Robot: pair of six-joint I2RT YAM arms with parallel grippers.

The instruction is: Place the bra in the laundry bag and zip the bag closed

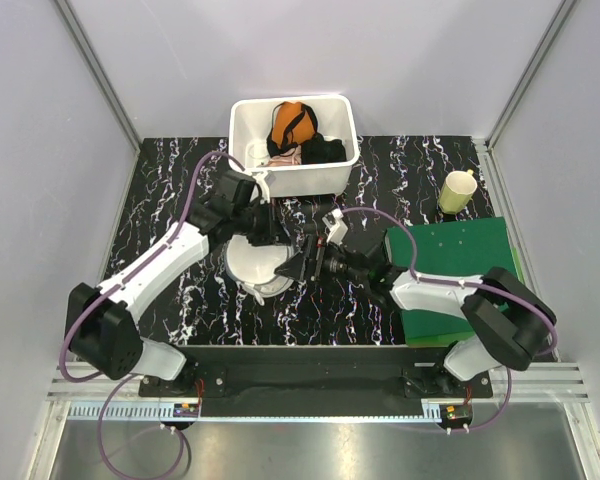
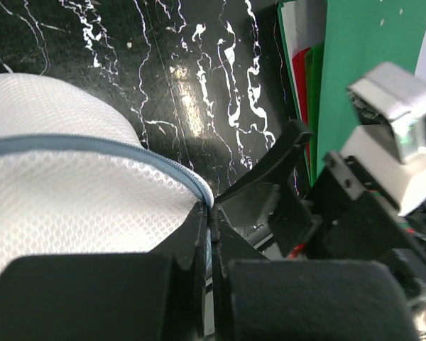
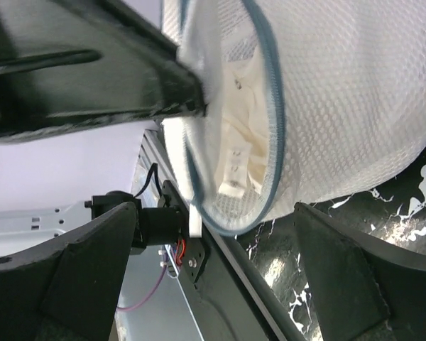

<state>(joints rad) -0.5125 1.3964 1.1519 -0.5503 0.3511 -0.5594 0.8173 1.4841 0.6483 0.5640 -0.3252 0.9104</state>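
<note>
The laundry bag (image 1: 252,266) is a white mesh case with a blue-grey zipper, lying on the black marbled table between the two arms. My left gripper (image 2: 211,213) is shut on its zipper rim (image 2: 92,144); from above, the left gripper (image 1: 273,236) sits at the bag's far edge. In the right wrist view the laundry bag (image 3: 348,99) gapes open, and the white bra (image 3: 243,135) lies inside it. My right gripper (image 3: 214,213) is open, its fingers (image 3: 341,277) standing either side of the bag's lower rim. From above, the right gripper (image 1: 305,262) is at the bag's right side.
A white tub (image 1: 292,180) stands behind the bag, holding an orange garment (image 1: 292,120) and a black garment (image 1: 323,150). A yellow cup (image 1: 458,190) stands at the back right. A green board (image 1: 460,265) lies under the right arm. Grey walls close in both sides.
</note>
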